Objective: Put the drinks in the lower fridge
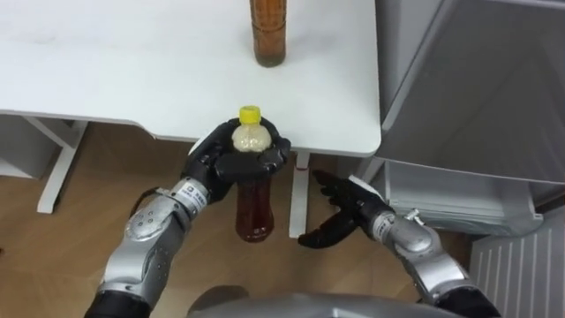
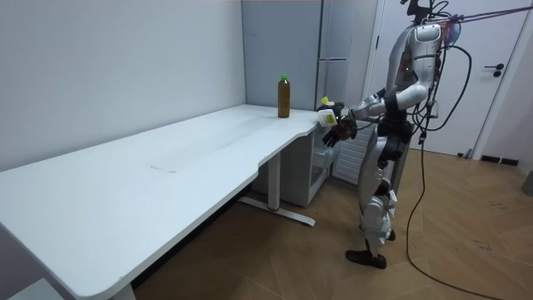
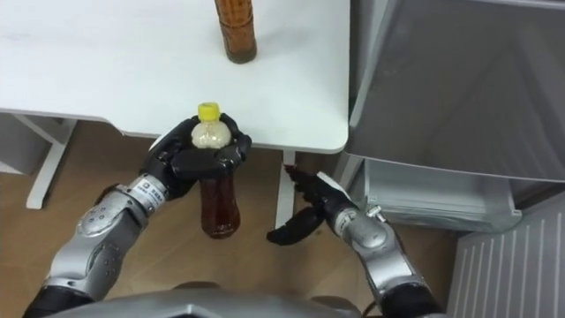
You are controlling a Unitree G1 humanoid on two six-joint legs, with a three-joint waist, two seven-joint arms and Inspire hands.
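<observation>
My left hand (image 1: 231, 157) is curled round a brown drink bottle with a yellow cap (image 1: 252, 190), holding it upright in the air just off the near edge of the white table (image 1: 106, 62). The same hand (image 3: 190, 159) grips that bottle (image 3: 217, 199) in the right eye view. A second brown bottle (image 1: 267, 31) stands on the table near its far right. My right hand (image 1: 340, 212) hangs lower right with fingers spread, holding nothing. The lower fridge compartment (image 1: 459, 190) stands open at the right. In the room view I stand facing the table corner and the fridge (image 2: 333, 58).
The fridge's grey upper door (image 1: 477, 79) fills the upper right. A white drawer or shelf (image 3: 437, 199) shows in the open lower compartment. The table's white legs (image 1: 62, 159) stand on wooden floor below.
</observation>
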